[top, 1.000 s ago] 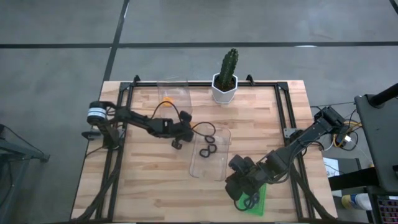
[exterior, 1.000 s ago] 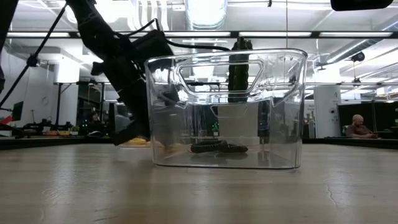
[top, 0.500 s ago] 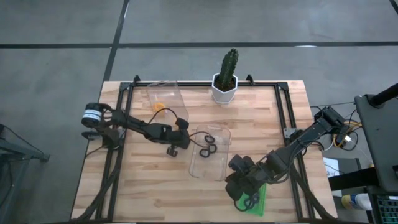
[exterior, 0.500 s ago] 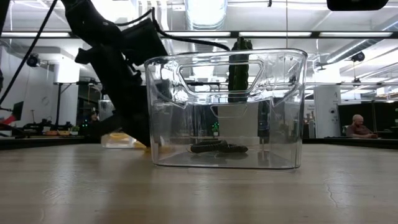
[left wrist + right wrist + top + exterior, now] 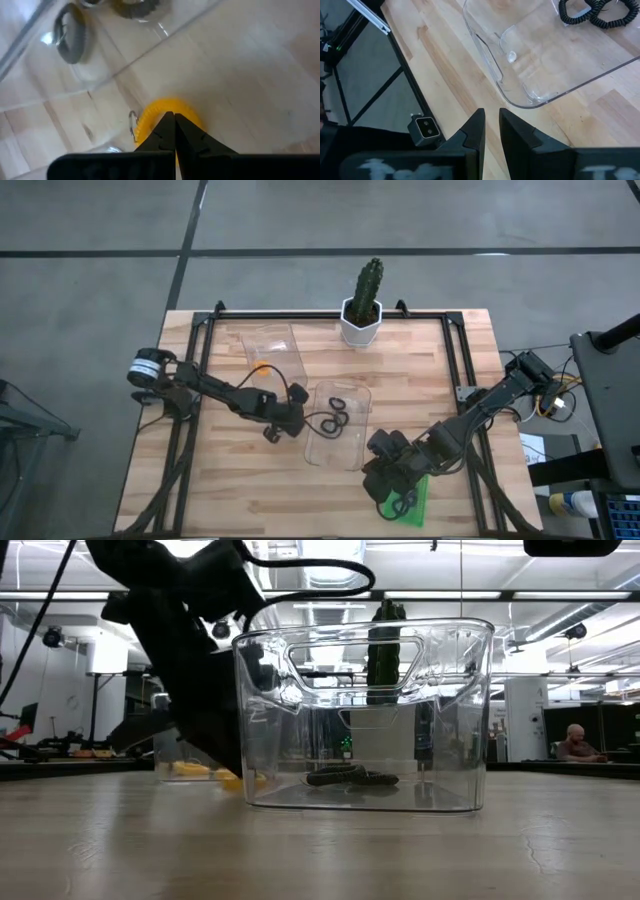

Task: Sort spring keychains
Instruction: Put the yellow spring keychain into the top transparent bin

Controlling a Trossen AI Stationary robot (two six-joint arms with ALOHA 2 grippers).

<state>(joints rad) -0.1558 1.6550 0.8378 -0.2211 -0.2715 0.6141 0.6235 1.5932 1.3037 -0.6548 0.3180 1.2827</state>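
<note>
Sorting, part done: black spring keychains [image 5: 334, 418] in clear tray [image 5: 352, 452].
We note left gripper [image 5: 171, 131] pinching orange keychain [image 5: 165, 111]; right gripper [image 5: 490, 131] slightly parted, empty.

Two dark jointed arms, black cables (left arm [image 5: 215, 388] has silver-ringed base)

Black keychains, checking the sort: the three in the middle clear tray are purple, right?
Not purple. The high view shows three black keychains in the middle clear tray; the right wrist view shows the same dark coils. The rest stands: there are three, and they lie inside that tray.
</note>
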